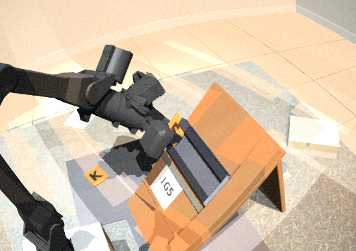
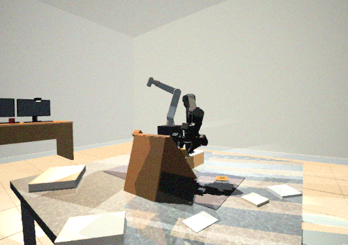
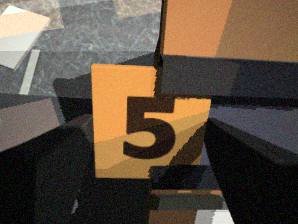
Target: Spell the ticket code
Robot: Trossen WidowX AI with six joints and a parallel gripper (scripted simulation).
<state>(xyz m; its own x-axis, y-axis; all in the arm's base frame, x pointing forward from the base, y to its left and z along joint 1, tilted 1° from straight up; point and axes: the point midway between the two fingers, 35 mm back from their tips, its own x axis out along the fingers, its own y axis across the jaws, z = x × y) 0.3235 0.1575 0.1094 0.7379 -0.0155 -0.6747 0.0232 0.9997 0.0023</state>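
"What does the top view show?"

"A tilted orange board (image 1: 231, 117) (image 2: 144, 166) carrying the letter rail (image 1: 201, 164) (image 3: 225, 77), and a white ticket (image 1: 166, 188) that appears to read JG5. The gripper (image 1: 172, 128) (image 3: 149, 124) is at the rail's open end, by the board's edge, grasping the 5 tile (image 1: 175, 123) (image 3: 110, 100). The K tile (image 1: 96, 175) (image 2: 222, 178) lies flat near one corner of the grey mat (image 1: 80, 191) (image 2: 216, 202), face up."

"And the exterior view?"

"The board's back, with the black arm (image 2: 196, 115) beyond it. The K tile rests near the mat's right corner, its letter too small to read. A white block (image 2: 57, 177) sits by the counter's (image 2: 98, 197) left corner. The fingertips cannot be made out."

"The wrist view?"

"The 5 tile, upright in the picture, clasped between both fingers. The rail's dark lip overlaps its upper right corner; another dark strip crosses its lower right corner. The tile's left edge lies outside the rail."
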